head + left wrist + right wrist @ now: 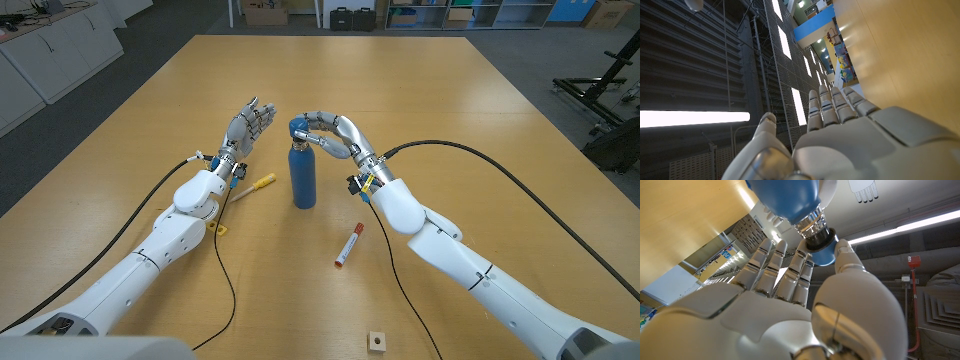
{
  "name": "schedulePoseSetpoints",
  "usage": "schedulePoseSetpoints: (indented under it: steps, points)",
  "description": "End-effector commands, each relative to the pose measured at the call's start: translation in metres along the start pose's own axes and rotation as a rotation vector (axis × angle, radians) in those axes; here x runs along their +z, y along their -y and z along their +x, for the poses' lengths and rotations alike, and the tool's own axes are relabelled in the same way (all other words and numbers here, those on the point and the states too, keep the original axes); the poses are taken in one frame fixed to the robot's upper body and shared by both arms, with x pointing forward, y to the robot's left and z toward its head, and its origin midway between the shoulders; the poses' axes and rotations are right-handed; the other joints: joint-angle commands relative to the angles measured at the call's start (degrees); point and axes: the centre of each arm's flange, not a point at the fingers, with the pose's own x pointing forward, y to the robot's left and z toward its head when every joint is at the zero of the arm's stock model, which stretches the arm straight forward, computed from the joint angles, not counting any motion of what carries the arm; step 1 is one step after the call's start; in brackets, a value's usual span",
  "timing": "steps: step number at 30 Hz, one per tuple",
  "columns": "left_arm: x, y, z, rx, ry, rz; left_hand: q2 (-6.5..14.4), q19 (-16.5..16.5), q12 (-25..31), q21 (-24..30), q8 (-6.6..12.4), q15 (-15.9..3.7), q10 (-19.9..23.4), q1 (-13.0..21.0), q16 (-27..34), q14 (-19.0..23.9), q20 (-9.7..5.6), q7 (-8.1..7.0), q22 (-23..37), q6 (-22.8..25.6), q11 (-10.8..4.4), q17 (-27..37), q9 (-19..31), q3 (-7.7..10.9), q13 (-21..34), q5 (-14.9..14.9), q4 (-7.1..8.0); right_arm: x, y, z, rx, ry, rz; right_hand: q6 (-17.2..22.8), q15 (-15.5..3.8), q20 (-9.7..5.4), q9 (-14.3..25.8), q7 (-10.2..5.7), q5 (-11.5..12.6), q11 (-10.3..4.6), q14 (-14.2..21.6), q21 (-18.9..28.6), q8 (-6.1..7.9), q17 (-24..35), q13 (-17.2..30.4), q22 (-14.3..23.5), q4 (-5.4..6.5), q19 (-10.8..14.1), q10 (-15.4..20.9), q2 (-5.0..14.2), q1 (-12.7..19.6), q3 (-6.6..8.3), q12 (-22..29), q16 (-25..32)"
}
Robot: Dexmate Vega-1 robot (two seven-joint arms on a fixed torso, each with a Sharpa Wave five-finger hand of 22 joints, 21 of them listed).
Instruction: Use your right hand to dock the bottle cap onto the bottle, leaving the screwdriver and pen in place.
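A blue bottle [303,176] stands upright in the middle of the table. My right hand [335,134] reaches over its top and pinches the blue bottle cap [299,125] between thumb and fingers, right at the neck. In the right wrist view the cap [823,254] sits against the bottle's silver neck [812,221], with my fingers [771,270] and thumb around it. My left hand [247,127] is raised left of the bottle, fingers apart, holding nothing. A yellow-handled screwdriver [254,185] lies by my left wrist. A red and white pen [348,245] lies in front of the bottle.
A small wooden cube [376,341] sits near the table's front edge. Black cables [520,185] run along both arms over the table. A small yellow piece [220,230] lies under my left forearm. Boxes and cabinets [60,45] stand beyond the table.
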Motion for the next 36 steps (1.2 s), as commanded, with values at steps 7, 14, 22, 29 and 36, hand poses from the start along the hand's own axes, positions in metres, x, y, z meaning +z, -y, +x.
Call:
schedulePoseSetpoints:
  steps: [7,14,22,29,36]
  points:
    - [-0.0020,-0.0014,-0.0017,0.003,0.000,-0.006,0.62,-0.10,0.01,0.01,-0.17,-0.14,0.34,-0.03,0.05,0.52,0.15,-0.10,0.27,0.64,0.00,0.12,0.11,0.22,0.20,-0.12,-0.36,-0.0047,-0.0044,-0.0001,0.023,-0.023,-0.020,5.54,-3.98,0.16,0.24,-5.88,0.22,-2.11,0.50,-0.14,-0.17,0.07,0.09,0.22,0.06,-0.42,2.38,1.88,0.01,0.10,-0.10,-0.10]
    - [-0.0030,-0.0028,-0.0041,0.009,0.000,-0.009,0.65,-0.12,-0.01,0.00,-0.19,-0.15,0.31,-0.03,0.06,0.54,0.20,-0.11,0.27,0.62,-0.07,0.12,0.12,0.22,0.20,-0.12,-0.38,-0.0073,-0.0065,0.0011,0.036,-0.032,-0.020,4.82,-3.71,0.46,0.22,-5.86,0.18,-2.10,0.33,-0.31,-0.59,0.13,0.09,0.23,-0.01,-0.68,1.88,1.83,0.01,0.02,-0.42,-0.22]
    - [-0.0028,-0.0036,-0.0060,0.011,0.004,-0.008,0.67,-0.14,-0.04,0.00,-0.20,-0.15,0.25,-0.02,0.04,0.51,0.20,-0.16,0.27,0.64,0.01,0.12,0.12,0.23,0.20,-0.13,-0.41,-0.0095,-0.0071,-0.0022,0.038,-0.034,-0.018,2.88,-2.89,1.37,0.25,-5.76,-0.08,-2.06,-0.59,-0.77,-1.77,0.32,0.34,0.24,-0.01,-1.33,0.38,1.22,-0.54,-0.63,-1.01,-0.66]
    - [-0.0031,-0.0033,-0.0064,0.009,0.003,-0.010,0.70,-0.17,-0.03,-0.01,-0.22,-0.18,0.29,-0.02,0.05,0.53,0.27,-0.10,0.27,0.66,-0.12,0.12,0.12,0.24,0.20,-0.14,-0.43,-0.0112,-0.0074,-0.0036,0.048,-0.035,-0.021,1.94,-2.06,2.39,0.36,-5.56,-0.34,-2.01,-1.51,-1.22,-2.49,0.51,0.65,0.26,0.15,-1.95,-1.28,0.68,-1.37,-1.29,-1.43,-1.07]
    - [-0.0038,-0.0034,-0.0068,0.010,0.002,-0.012,0.72,-0.14,-0.01,0.00,-0.21,-0.12,0.35,-0.02,0.03,0.48,0.25,-0.16,0.27,0.73,-0.14,0.12,0.13,0.25,0.21,-0.14,-0.46,-0.0115,-0.0076,-0.0039,0.065,-0.024,-0.020,-0.78,-1.14,4.28,0.54,-3.98,-0.51,-1.77,-3.08,-2.12,-4.18,0.84,0.95,0.30,0.72,-3.30,-4.91,-0.19,-3.39,-2.59,-2.19,-1.77]
